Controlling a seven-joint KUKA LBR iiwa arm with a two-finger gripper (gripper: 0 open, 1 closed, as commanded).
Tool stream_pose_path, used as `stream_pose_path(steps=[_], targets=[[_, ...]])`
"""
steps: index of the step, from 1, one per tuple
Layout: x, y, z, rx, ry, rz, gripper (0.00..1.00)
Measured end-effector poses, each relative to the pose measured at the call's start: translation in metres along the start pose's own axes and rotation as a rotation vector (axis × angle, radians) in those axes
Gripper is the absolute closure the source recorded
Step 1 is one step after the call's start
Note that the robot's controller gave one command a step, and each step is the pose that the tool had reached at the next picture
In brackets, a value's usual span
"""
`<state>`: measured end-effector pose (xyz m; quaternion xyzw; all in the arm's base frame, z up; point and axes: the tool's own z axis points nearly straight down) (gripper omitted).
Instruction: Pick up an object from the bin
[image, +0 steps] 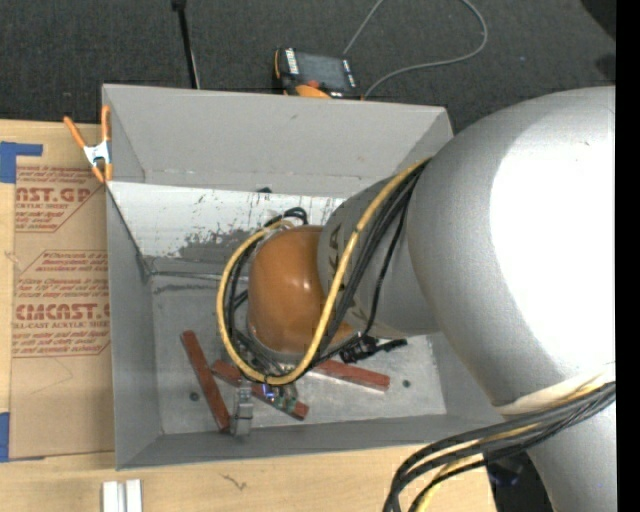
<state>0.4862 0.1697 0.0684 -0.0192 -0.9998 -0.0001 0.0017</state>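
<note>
**Gripper low at near-left of bin, beside end of brown stick; grasp not confirmed**

Position. The gripper (241, 412) is down close to the floor of the bin (135, 330), in its near-left part. The orange cover (283, 288) and looped cables (232, 300) on the wrist stand directly above it and hide much of the tool.

Object. The nearest thing is a long reddish-brown stick (205, 383) lying flat on the floor. Its long axis runs from far-left to near-right, and its near end lies just left of the gripper. Whether the two touch cannot be determined.

Other contents. A second brown stick (352, 376) lies to the right, running roughly left to right, partly under the wrist. A small green piece (290, 405) sits just right of the gripper.

Gripper state. Cannot tell whether it is released or clenched, and nothing can be seen held in it.

Assessment. Pick not yet achieved. In my judgement, a grasp on the left stick calls for a slight shift left and a closing direction across its slanted axis, not along it.
</note>
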Motion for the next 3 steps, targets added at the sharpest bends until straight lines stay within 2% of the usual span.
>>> stream_pose_path(steps=[1,2,3], targets=[[-0.003,-0.001,-0.002,-0.001,-0.004,0.001,1.00],[-0.036,0.007,-0.121,-0.004,-0.013,0.002,1.00],[-0.061,0.008,-0.189,-0.001,-0.012,-0.321,1.00]])
